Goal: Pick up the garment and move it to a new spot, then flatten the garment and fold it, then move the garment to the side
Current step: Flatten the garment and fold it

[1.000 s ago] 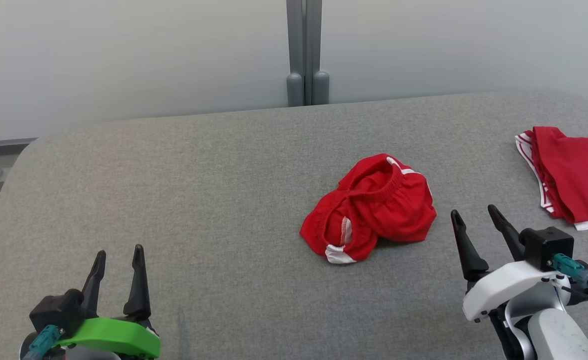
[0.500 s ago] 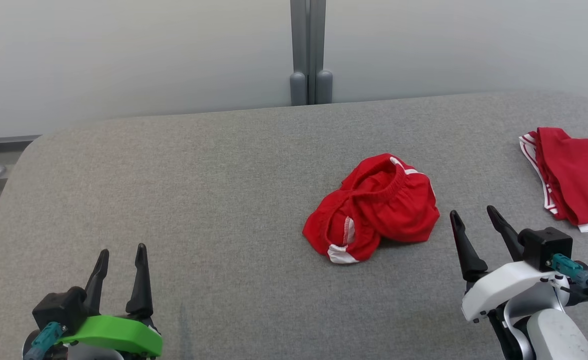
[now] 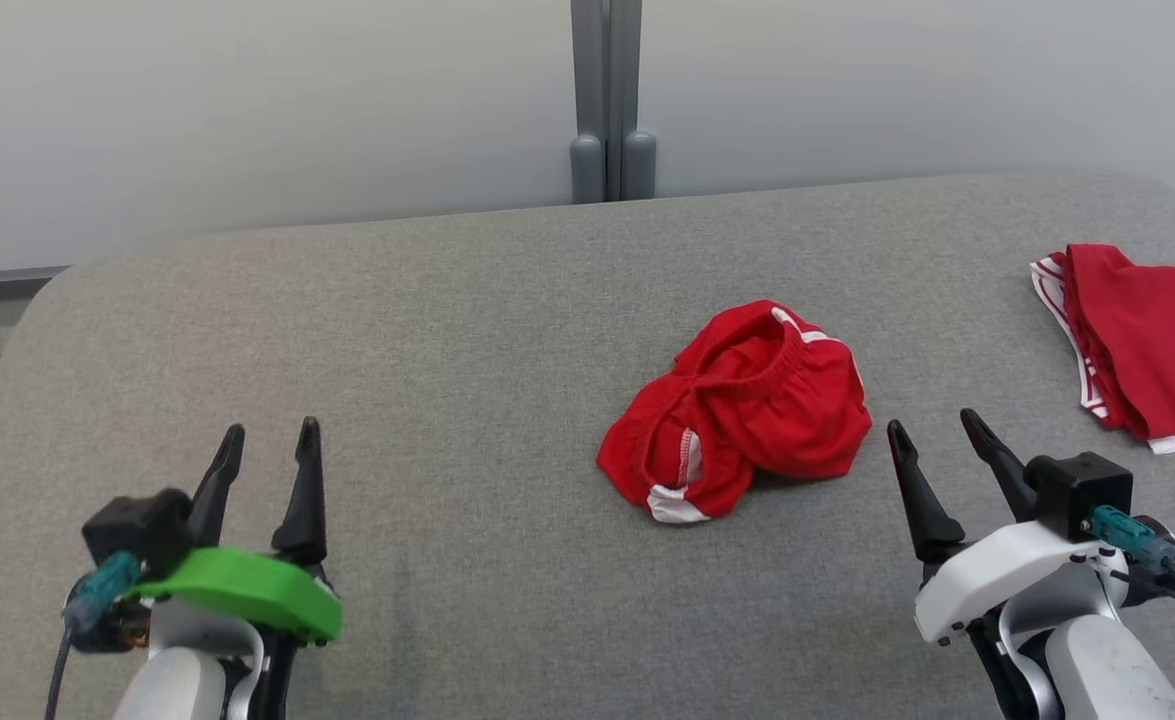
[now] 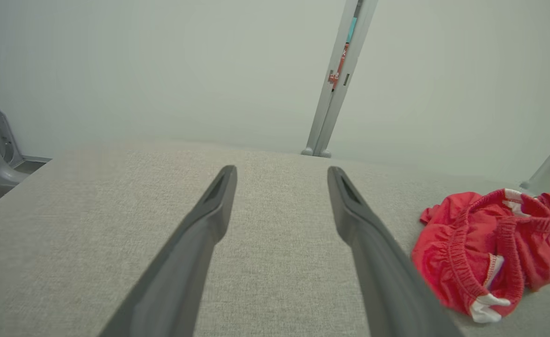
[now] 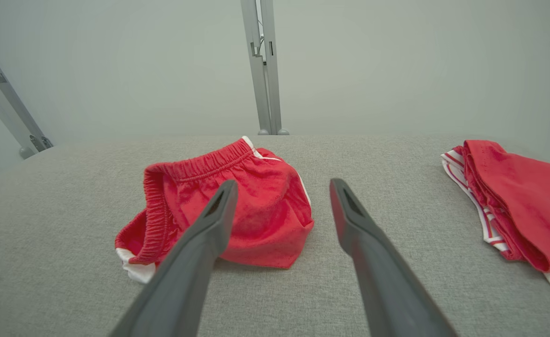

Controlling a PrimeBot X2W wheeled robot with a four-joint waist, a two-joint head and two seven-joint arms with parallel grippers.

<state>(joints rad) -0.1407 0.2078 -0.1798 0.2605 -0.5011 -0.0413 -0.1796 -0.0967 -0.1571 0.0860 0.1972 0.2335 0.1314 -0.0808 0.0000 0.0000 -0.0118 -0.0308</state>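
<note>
**Both tools open, red shorts lie loose on the tabletop**

The left tool [image 3: 273, 428] is low on the left, over the grey tabletop [image 3: 447, 330]. Its two dark fingers [image 3: 304, 490] stand wide apart and point away from the robot. There is nothing between them. No cloth is near it. In the left wrist view the shorts [image 3: 747, 410] lie well off to the right of the fingers.

The shorts sit a bit right of the middle of the tabletop, in a crumpled heap. They are red with white edges. The stretchy waistband is on top and gapes open.

Behind the far edge of the tabletop a grey post [image 3: 607, 100] stands up against a pale wall [image 3: 247, 120].

The right tool [image 3: 931, 420] is just to the right of the shorts. Its fingers are spread wide too, and it holds nothing. In the right wrist view one finger shows in front of the shorts and the other over bare tabletop.

Far right, folded clothes [image 3: 1147, 340], red with white stripes, lie at the edge of the tabletop, apart from the shorts.
</note>
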